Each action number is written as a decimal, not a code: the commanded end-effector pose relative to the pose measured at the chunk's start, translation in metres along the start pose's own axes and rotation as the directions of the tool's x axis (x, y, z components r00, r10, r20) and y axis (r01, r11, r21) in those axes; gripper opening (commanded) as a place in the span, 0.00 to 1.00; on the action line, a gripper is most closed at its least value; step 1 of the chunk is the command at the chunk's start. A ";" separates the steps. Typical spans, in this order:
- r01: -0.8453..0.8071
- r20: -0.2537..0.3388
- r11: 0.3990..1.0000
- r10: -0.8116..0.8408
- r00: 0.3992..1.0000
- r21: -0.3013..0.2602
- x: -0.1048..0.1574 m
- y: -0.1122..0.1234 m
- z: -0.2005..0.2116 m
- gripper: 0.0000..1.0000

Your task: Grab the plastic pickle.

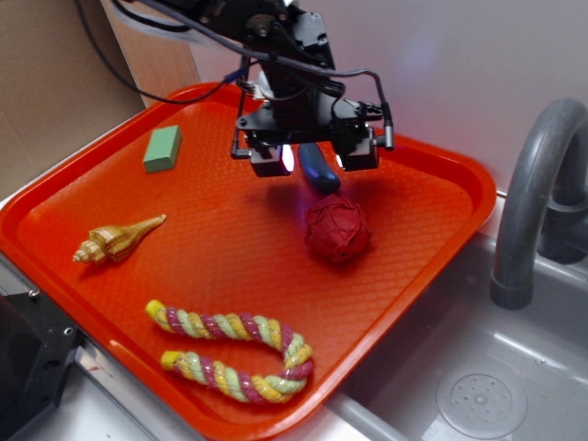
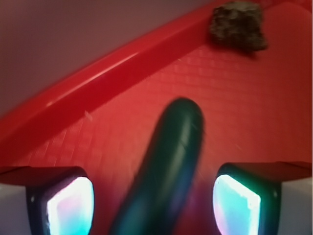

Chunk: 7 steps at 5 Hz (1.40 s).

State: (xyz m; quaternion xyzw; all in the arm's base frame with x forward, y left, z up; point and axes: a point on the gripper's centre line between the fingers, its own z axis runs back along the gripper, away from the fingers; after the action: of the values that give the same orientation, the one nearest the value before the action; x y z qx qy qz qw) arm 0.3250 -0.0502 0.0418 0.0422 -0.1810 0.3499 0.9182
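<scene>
Pincer (image 1: pixel 314 158) spread wide, holding nothing, I see gap each side of plastic pickle (image 2: pixel 168 171). Pickle lies on red tray (image 1: pixel 230 230) between fingers (image 2: pixel 68 205), pointing toward tray rim. Red ball (image 1: pixel 337 230) just beside pickle. Rock (image 2: pixel 238 25) near rim ahead. Green block (image 1: pixel 163 149), shell (image 1: pixel 115 240), rope (image 1: pixel 234 349) well apart.

The plastic pickle (image 2: pixel 171 161) is smooth, dark blue-green and faintly glossy; the tray (image 1: pixel 230 248) is orange-red plastic with a fine waffle texture and a shiny smooth rim; the rock (image 2: pixel 238 25) looks rough, lumpy and matt; the rope toy (image 1: pixel 234 354) is twisted cloth cord; the red ball (image 1: pixel 337 230) has a creased matt skin; the shell (image 1: pixel 115 241) is ridged; the sink (image 1: pixel 459 367) is dull grey metal.
</scene>
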 end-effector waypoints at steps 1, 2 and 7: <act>0.039 0.016 0.999 -0.038 0.999 -0.013 0.012 0.015 -0.005 0.00; 0.155 0.019 0.988 -0.155 0.988 -0.022 0.009 0.019 0.008 0.00; 0.612 -0.065 0.777 -0.625 0.778 -0.146 0.034 0.051 0.206 0.00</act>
State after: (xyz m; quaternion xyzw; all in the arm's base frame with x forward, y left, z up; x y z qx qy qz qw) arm 0.2429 -0.0481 0.2220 0.0354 -0.0923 0.0099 0.9950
